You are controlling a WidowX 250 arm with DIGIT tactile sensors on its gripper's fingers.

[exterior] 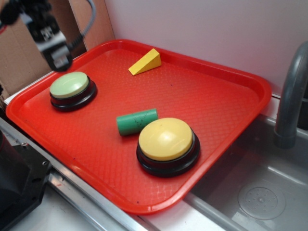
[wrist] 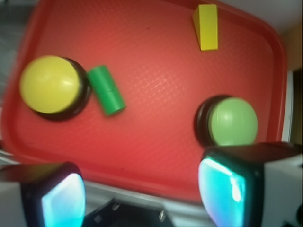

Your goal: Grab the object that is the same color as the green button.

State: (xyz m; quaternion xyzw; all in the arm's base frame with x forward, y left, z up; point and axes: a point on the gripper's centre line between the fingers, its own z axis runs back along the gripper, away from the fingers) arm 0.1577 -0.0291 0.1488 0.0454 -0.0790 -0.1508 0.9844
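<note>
While gripper hangs above tray's far-left corner, jaws parted, nothing between, contents run left to right in exterior view: green button, below gripper; cylinder, mid-tray, lying on side, touching or just beside yellow button; wedge near back rim, well apart. Target: cylinder, matching green button. Advice: travel right and forward, turn jaws across cylinder's short axis, descend on end clear of yellow button.
</note>
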